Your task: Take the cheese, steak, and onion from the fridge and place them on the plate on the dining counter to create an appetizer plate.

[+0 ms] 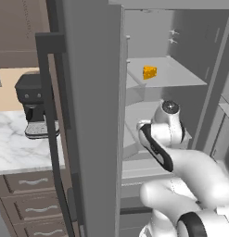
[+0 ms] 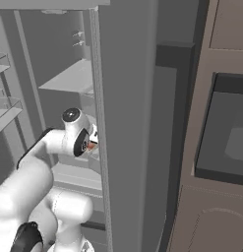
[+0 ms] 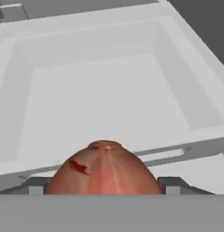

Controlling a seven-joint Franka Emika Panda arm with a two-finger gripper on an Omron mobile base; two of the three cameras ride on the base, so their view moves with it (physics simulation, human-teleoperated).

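The fridge (image 1: 181, 51) stands open, and my arm reaches into it. The cheese (image 1: 149, 72), a yellow-orange wedge, lies on an upper shelf, above and behind my hand. My gripper (image 3: 105, 186) is shut on the onion (image 3: 104, 170), a reddish-brown ball pressed between both finger tips. Below it is a pale grey drawer (image 3: 109, 90) with nothing in it. In the right base view a bit of the onion (image 2: 94, 141) shows red beside my hand, next to the door's edge. The steak, the plate and the dining counter are out of view.
The open grey fridge door (image 1: 92, 115) with its dark bar handle (image 1: 51, 115) stands close on the arm's left. A black coffee machine (image 1: 34, 111) sits on a marble worktop (image 1: 14, 148) with drawers. A dark built-in microwave (image 2: 226, 133) is on the right.
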